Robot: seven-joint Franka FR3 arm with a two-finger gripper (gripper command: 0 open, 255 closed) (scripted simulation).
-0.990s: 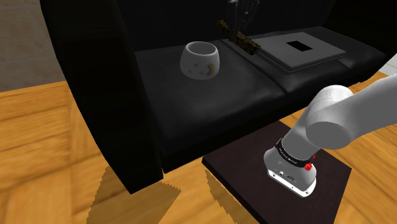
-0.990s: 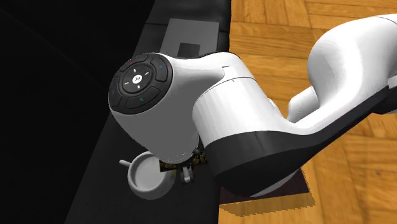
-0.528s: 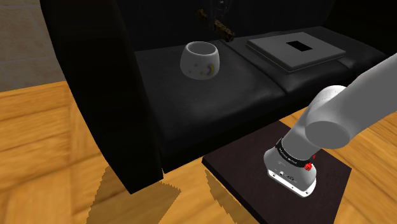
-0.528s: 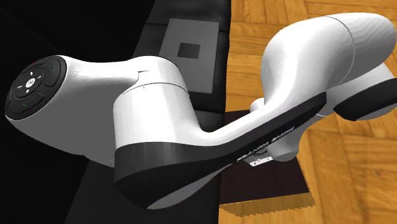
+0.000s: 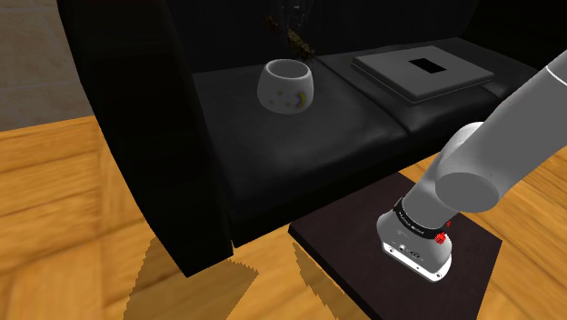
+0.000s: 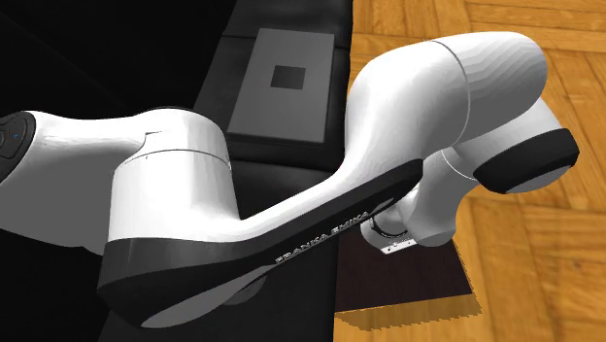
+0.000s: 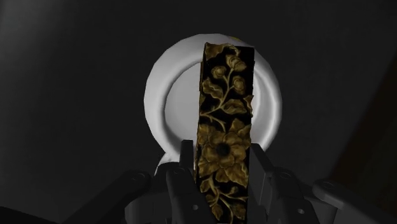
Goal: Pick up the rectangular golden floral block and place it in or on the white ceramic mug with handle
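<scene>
Bearing surface: black sofa [image 5: 300,159]; its seat cushions carry the mug and a slab, and a wooden floor [image 5: 54,209] lies in front.
Arm: white Franka arm [image 5: 495,150], reaching from its stand over the seat.
Slab: flat grey rectangular slab [image 5: 427,73] with a dark square on top, lying on a cushion well apart from the mug, with nothing on it.
Mug: white rounded mug [image 5: 287,86], upright on the cushion; the part of its inside that shows past the block looks empty.
Block: long rectangular golden floral block [image 7: 224,121], hanging over the mug's mouth, roughly centred and not yet inside.
Gripper: black two-finger gripper [image 7: 222,156], fingers clamped on the block's near end.
Risk: released from here, the block could strike the rim and tumble onto the cushion. It also looks long for the mug, so it may lean out or tip the mug on the soft seat.
</scene>
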